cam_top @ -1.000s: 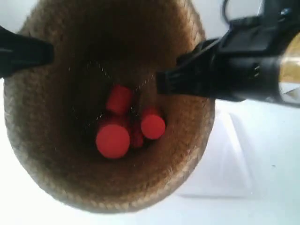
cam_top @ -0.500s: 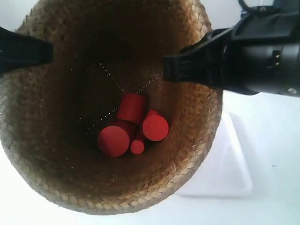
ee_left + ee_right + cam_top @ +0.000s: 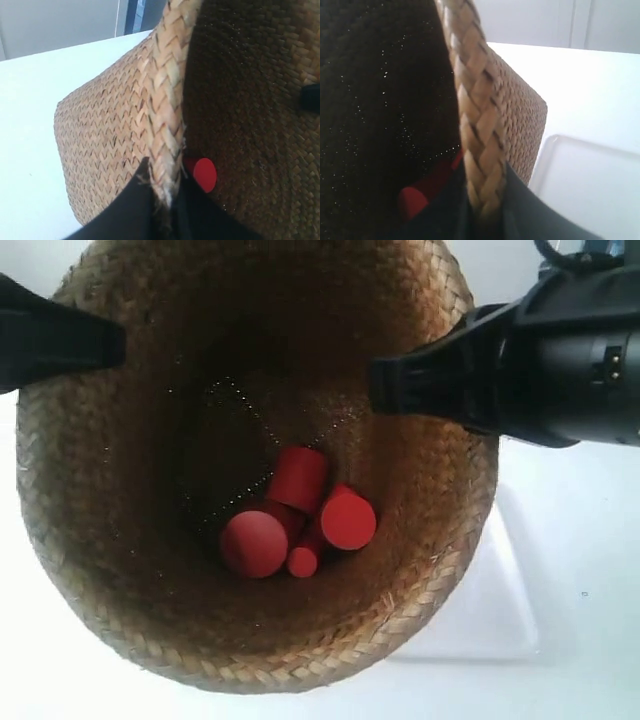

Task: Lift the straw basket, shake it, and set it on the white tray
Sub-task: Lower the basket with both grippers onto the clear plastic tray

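Gripping the braided rim from opposite sides, two end effectors hold one straw basket (image 3: 90, 540) between them. In the left wrist view, the left end effector (image 3: 165, 172) is closed on the rim, with one black finger against the outer weave and the other inside the basket. The right end effector (image 3: 482, 172) is clamped on the rim in the same way, one dark finger on each side of the braid. From the exterior view, the arm at the exterior view's left (image 3: 55, 335) reaches the rim at the upper left, and the arm at the exterior view's right (image 3: 520, 370) reaches in over the upper right. That view looks straight down into the basket's dark inside, where four red cylinders can be counted, clustered together at the bottom: a wide one (image 3: 253, 543), one lying behind it (image 3: 298, 478), a third (image 3: 348, 519) and a small one (image 3: 303, 562) between them. One white tray (image 3: 505, 590) lies on the white tabletop (image 3: 590, 680) at the basket's lower right, and part of it is covered by the basket's wall. In the right wrist view, the tray's rounded corner shows just beside the basket's base. Whether the base touches the tabletop cannot be told.
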